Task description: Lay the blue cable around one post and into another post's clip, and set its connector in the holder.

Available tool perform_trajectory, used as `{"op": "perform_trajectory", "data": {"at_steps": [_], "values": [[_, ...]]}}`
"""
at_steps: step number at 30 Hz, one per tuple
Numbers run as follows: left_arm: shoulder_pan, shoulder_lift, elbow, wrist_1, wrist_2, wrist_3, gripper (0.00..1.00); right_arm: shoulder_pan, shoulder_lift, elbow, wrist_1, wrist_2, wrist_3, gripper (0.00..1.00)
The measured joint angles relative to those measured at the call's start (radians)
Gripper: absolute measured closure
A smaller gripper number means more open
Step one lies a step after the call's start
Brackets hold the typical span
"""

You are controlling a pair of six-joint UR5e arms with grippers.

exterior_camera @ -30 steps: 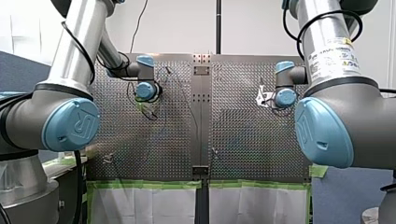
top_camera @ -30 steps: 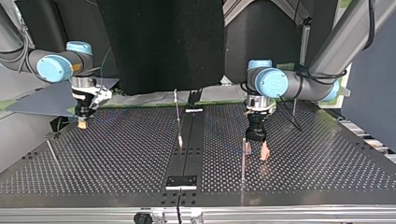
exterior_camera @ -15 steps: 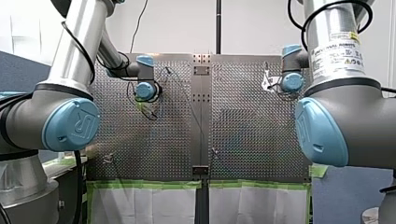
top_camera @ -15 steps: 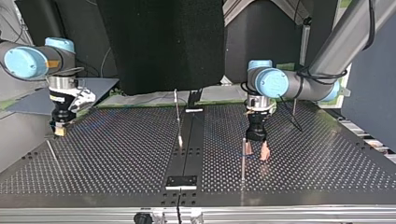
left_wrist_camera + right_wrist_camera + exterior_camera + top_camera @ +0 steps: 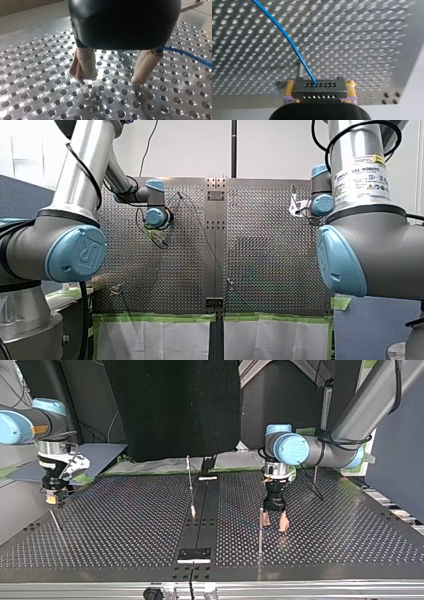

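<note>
Perforated metal bench (image 5: 125, 525) with thin upright posts; a black curtain (image 5: 172, 405) hangs behind its far edge. The right gripper (image 5: 51, 499) has its yellow fingers clamped on the connector (image 5: 319, 92), and the blue cable (image 5: 287, 40) trails from it over the bench. Since a second ago it has shifted outward to the bench's edge at the top view's left. The left gripper (image 5: 110, 80) is unmoved, its beige fingers spread and empty beside a post (image 5: 260, 530).

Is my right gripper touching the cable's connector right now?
Touching. The right wrist view shows the connector clamped in the right gripper, both yellow pads against its sides.
</note>
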Motion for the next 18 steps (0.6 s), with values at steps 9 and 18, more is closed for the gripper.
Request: {"op": "perform_trajectory", "data": {"at_steps": [9, 18], "values": [[0.0, 0.001, 0.0, 0.0, 0.0, -0.001, 0.0, -0.021, 0.032, -0.003, 0.007, -0.025, -0.003, 1.0], [-0.005, 0.001, 0.0, 0.0, 0.003, 0.0, 0.0, -0.056, 0.038, -0.03, 0.046, -0.092, -0.002, 1.0]]}}
